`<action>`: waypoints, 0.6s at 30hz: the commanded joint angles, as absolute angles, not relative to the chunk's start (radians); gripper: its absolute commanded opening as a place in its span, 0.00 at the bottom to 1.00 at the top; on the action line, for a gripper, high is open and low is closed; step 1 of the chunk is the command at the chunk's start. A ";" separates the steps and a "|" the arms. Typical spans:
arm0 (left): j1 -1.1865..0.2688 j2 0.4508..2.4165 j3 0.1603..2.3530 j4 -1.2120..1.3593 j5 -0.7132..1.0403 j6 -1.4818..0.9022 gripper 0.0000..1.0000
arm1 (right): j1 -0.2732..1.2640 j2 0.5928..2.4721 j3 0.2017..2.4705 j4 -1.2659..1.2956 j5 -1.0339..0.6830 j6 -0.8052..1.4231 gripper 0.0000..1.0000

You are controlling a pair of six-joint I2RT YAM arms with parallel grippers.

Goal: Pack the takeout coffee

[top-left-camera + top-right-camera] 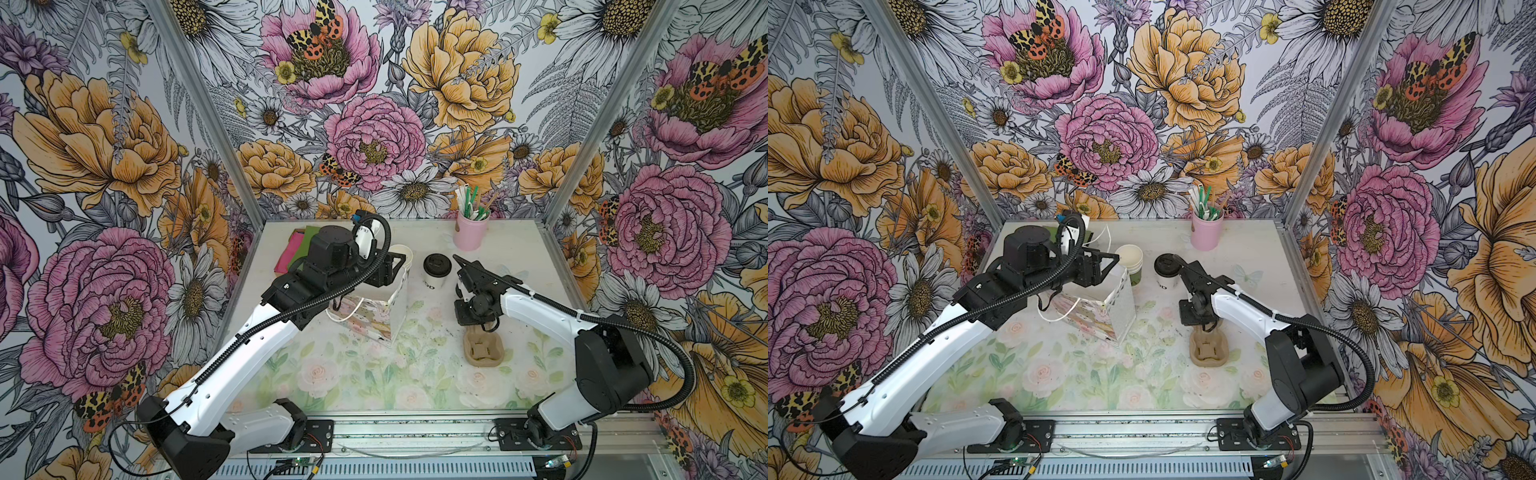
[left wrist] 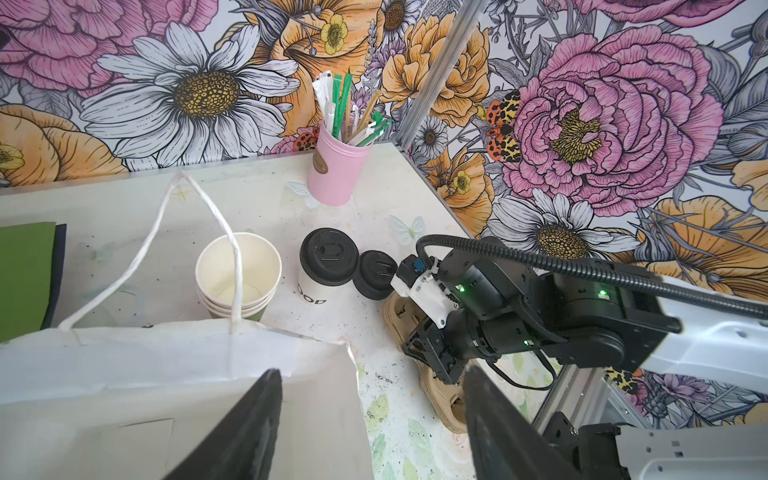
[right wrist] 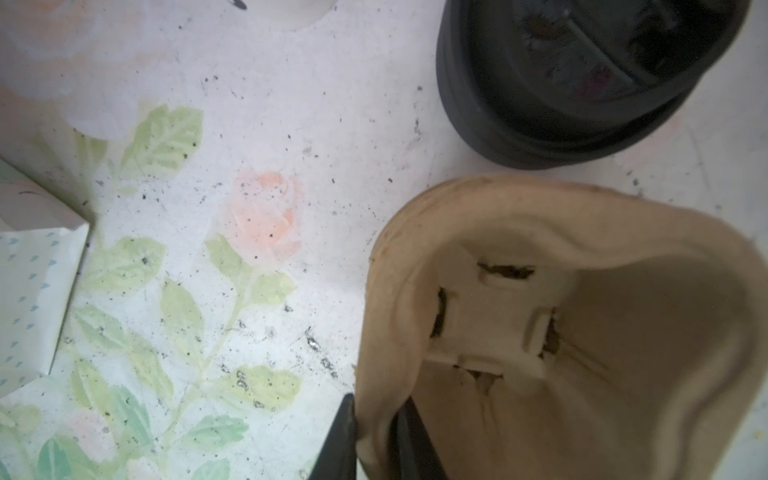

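Though invisible overhead, lids (image 2: pixel 375 275) beside coffee (image 2: pixel 327 266)

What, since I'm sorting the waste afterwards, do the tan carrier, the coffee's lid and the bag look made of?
The tan carrier: likely moulded paper pulp; matte, fibrous-looking, soft rounded edges. The coffee's lid: black plastic, smooth with slight sheen, moulded sip tab. The bag: paper, matte white, creased; its handle looks like twisted paper cord.
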State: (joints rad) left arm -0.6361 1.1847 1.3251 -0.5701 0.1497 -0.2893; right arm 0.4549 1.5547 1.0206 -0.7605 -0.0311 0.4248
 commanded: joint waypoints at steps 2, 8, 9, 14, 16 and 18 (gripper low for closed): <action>-0.632 1.187 1.309 -0.546 0.146 -0.290 0.70 | 0.462 1.542 1.043 -0.747 -0.027 0.432 0.16; -0.660 1.198 1.319 -0.546 0.144 -0.281 0.70 | 0.454 1.501 1.022 -0.746 -0.042 0.424 0.17; -0.668 1.201 1.322 -0.546 0.142 -0.277 0.70 | 0.451 1.496 1.015 -0.746 -0.047 0.423 0.17; -0.687 1.210 1.328 -0.545 0.137 -0.272 0.70 | 0.439 1.473 0.988 -0.739 -0.080 0.411 0.18; -0.686 1.211 1.327 -0.543 0.135 -0.270 0.70 | 0.436 1.464 0.977 -0.726 -0.110 0.410 0.19; -0.686 1.212 1.327 -0.543 0.138 -0.270 0.70 | 0.430 1.459 0.966 -0.712 -0.140 0.411 0.19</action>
